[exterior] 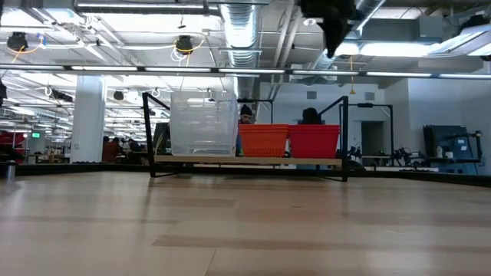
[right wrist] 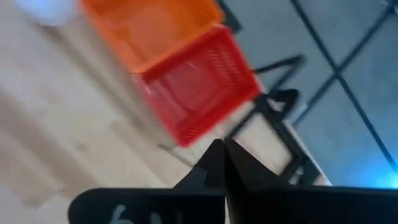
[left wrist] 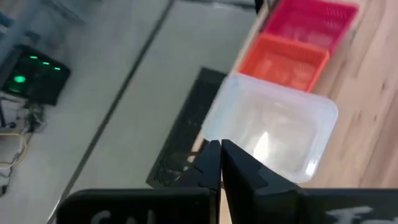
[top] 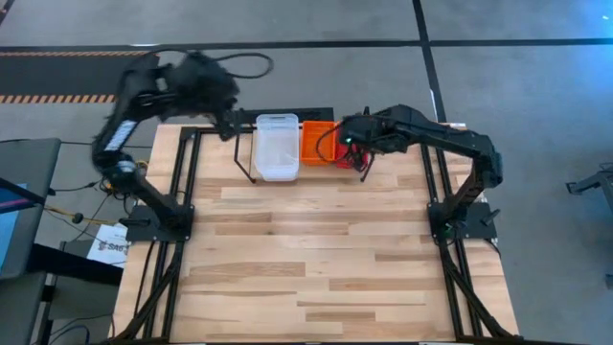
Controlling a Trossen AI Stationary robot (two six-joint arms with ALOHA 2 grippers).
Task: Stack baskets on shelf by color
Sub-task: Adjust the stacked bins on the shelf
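The shelf (exterior: 245, 160) stands at the table's far edge. On it, left to right, sit the clear baskets (top: 276, 146) (exterior: 203, 123), the orange baskets (top: 314, 142) (exterior: 264, 140) and the red baskets (exterior: 313, 140) (right wrist: 196, 87). My right gripper (right wrist: 222, 155) hangs shut above the red baskets, hiding most of them in the high view, and touches nothing. My left gripper (left wrist: 221, 158) is shut and raised high beyond the shelf's left end, looking down on the clear baskets (left wrist: 273, 124).
Bare wooden table (top: 316, 249) stretches from the shelf to the near edge. The black tube frame's legs (top: 182, 182) (top: 442, 182) run along both sides. People (exterior: 245, 115) show in the room behind the shelf.
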